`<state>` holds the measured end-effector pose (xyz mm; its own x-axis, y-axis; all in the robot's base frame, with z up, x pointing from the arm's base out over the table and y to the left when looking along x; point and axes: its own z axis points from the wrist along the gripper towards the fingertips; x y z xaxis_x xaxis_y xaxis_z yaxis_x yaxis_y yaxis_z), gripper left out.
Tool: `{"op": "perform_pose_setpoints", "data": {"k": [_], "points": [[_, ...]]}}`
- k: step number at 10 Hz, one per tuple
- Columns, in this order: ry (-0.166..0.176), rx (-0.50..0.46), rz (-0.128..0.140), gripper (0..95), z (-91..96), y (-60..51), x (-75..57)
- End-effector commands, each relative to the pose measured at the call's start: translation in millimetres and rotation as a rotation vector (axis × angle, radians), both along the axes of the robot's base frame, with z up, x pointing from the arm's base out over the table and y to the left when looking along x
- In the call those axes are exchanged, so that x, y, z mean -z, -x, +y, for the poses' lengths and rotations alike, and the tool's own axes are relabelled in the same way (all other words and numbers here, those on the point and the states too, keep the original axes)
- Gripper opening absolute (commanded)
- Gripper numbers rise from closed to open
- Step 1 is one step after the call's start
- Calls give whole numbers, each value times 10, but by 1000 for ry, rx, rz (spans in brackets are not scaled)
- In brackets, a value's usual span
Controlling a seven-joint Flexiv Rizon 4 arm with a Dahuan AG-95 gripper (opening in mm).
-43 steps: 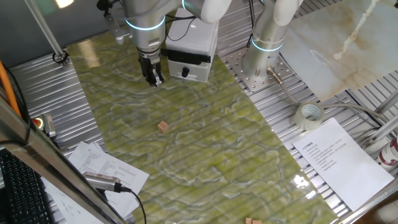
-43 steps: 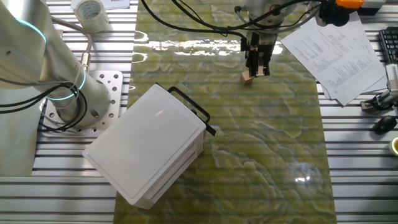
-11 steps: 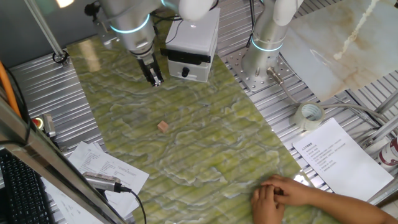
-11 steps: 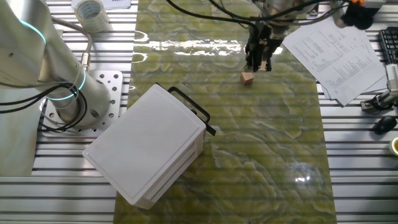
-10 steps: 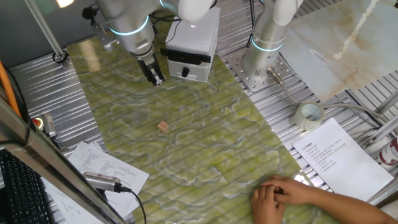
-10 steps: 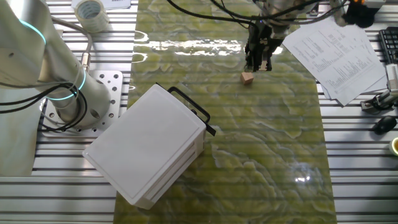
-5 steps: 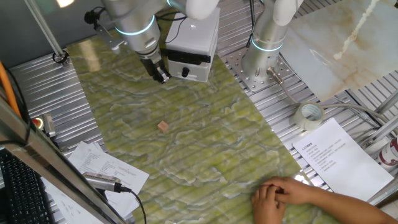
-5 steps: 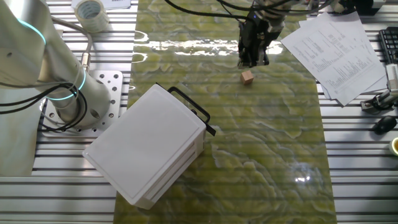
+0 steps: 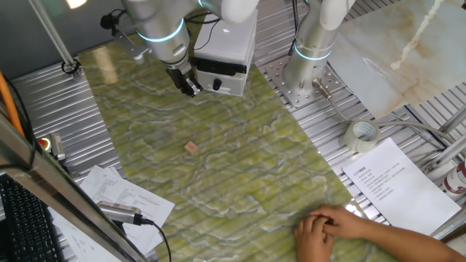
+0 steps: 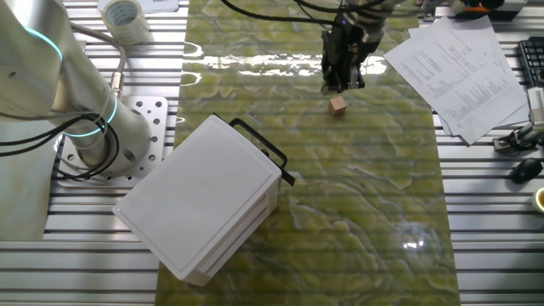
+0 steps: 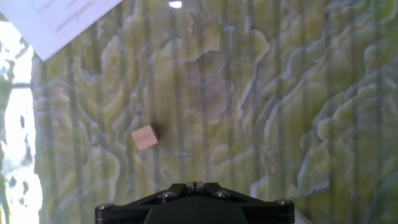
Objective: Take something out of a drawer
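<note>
A small tan wooden block (image 9: pixel 191 148) lies alone on the green marbled mat, outside the drawer; it also shows as the block (image 10: pixel 338 104) and the block (image 11: pixel 144 137). The white box (image 9: pixel 227 45) stands at the back, its drawer front (image 9: pixel 218 69) with a black handle (image 10: pixel 262 150) looking pushed in. My gripper (image 9: pixel 189 89) hangs above the mat between block and box, tilted, just left of the drawer front. My gripper (image 10: pixel 339 82) sits a little behind the block. In the hand view my gripper (image 11: pixel 194 185) is shut and holds nothing.
A person's hands (image 9: pixel 331 229) rest at the mat's near right edge. A second arm's base (image 9: pixel 309 69) stands right of the box. A tape roll (image 9: pixel 362 135) and printed sheets (image 9: pixel 397 185) lie on the slatted table; more papers (image 10: pixel 463 64) lie beside the mat.
Over the last second my gripper has shifted a little toward the white box and tilted. The block has stayed put. The person's hands have come into view.
</note>
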<state>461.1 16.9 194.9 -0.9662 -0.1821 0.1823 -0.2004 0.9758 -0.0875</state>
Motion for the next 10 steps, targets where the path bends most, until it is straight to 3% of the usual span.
{"op": "perform_pose_setpoints", "data": {"k": [1, 3, 6, 9, 10], "points": [[33, 76, 8, 190, -36, 36, 25], [59, 75, 26, 190, -65, 71, 49], [61, -58, 37, 190, -89, 119, 70], [16, -347, 17, 190, -88, 144, 71], [-5, -465, 15, 0, -89, 146, 72]]}}
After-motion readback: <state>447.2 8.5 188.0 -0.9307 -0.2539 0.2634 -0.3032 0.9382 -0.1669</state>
